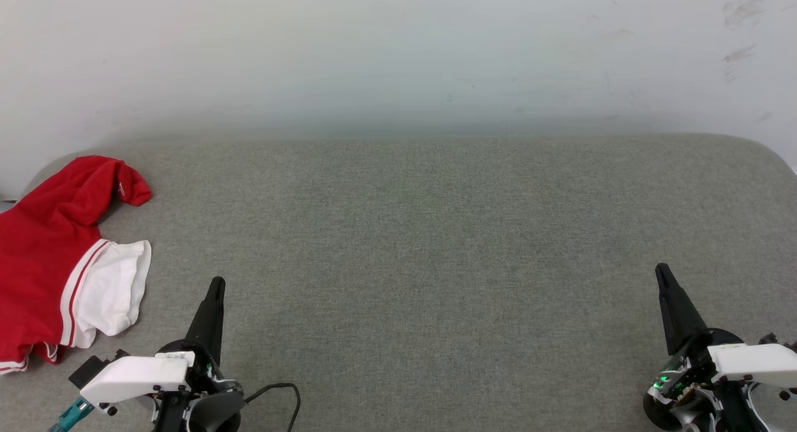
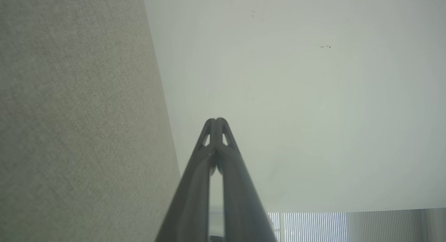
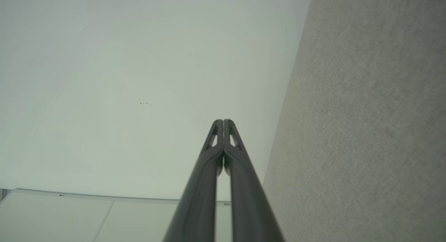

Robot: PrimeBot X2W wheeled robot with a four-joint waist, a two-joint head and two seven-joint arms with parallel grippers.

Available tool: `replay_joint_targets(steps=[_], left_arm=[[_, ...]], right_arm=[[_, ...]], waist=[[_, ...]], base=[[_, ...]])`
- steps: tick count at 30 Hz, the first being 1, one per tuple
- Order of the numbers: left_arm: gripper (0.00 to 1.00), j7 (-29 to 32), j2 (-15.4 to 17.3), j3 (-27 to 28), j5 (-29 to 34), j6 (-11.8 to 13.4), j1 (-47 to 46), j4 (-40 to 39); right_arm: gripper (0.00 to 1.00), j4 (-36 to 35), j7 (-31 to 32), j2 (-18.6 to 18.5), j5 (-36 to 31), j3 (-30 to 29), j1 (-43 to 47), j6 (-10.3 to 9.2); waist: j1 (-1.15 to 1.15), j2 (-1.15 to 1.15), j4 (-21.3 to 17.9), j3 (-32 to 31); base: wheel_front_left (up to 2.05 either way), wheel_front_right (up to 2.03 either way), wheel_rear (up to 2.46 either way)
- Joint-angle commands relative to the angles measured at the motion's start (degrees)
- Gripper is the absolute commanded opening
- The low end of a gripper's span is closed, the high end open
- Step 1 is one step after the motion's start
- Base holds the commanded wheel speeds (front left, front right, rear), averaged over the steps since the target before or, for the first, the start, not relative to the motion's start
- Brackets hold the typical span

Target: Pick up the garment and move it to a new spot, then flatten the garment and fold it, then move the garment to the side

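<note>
**Head view, read from near to far.** At the near edge of the grey-green woven fabric-covered table (image 1: 411, 264), toward its left corner, sits the left gripper (image 1: 216, 287). It has two long dark fingers on a white-cased wrist and points toward the table's far edge. The fingers are pressed together and hold nothing. A thin black cable (image 1: 287, 391) loops over the table's near edge, just beside that wrist.

Toward the table's near right corner, the right gripper (image 1: 662, 271) points the same way. Its fingers are likewise pressed together and empty, and small green lights (image 1: 663, 378) glow at its wrist.

**Wrist views.** The left gripper (image 2: 216, 121) and the right gripper (image 3: 223, 122) each show fingertips touching, with the table's cloth running along one side.

**Farther in.** The garment (image 1: 43, 251) is a red jersey-style shirt with a white short sleeve (image 1: 115, 289) and red-and-white striped trim. It lies crumpled at the table's left edge, between the near and far corners, partly cut off by the frame and apart from the left gripper.

Beyond the table's far edge stands a pale, lightly scuffed wall (image 1: 398, 58).
</note>
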Motion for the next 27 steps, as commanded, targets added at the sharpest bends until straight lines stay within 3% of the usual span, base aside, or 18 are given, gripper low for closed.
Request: replay_joint_targets(steps=[1, 27], left_arm=[[0.0, 0.23, -0.1, 0.16, 0.05, -0.3, -0.4, -0.22], [0.0, 0.23, -0.1, 0.16, 0.05, -0.3, -0.4, -0.22]], right_arm=[[0.0, -0.01, 0.01, 0.05, 0.1, 0.01, -0.8, 0.2], [0.0, -0.01, 0.01, 0.05, 0.1, 0.01, -0.81, 0.2]], waist=[[0.0, 0.0, 0.0, 0.0], [0.0, 0.0, 0.0, 0.0]], base=[[0.0, 0.0, 0.0], [0.0, 0.0, 0.0]])
